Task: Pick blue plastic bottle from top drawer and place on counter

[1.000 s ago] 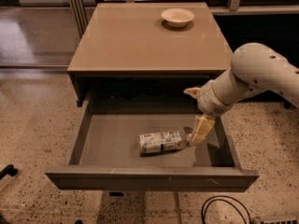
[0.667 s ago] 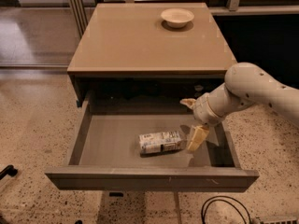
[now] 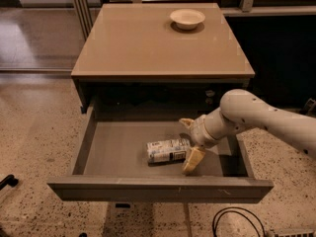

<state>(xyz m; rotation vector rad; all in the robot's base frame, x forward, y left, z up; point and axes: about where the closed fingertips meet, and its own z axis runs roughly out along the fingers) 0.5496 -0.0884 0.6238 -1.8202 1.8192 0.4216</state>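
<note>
The blue plastic bottle (image 3: 168, 150) lies on its side on the grey floor of the open top drawer (image 3: 113, 152), near the middle. My gripper (image 3: 189, 142) is down inside the drawer at the bottle's right end. Its two tan fingers are spread, one finger (image 3: 193, 160) in front of the bottle's end and the other behind it. The fingers stand around the bottle's end without closing on it. The beige counter (image 3: 138, 38) is the cabinet's top, just behind the drawer.
A white bowl (image 3: 187, 19) stands at the back right of the counter. My white arm (image 3: 266, 120) reaches in from the right over the drawer's right wall. A black cable (image 3: 237, 221) lies on the speckled floor in front, at the right.
My gripper has moved left and down inside the drawer, from beside the bottle's right end to straddling that end. The bottle has not moved.
</note>
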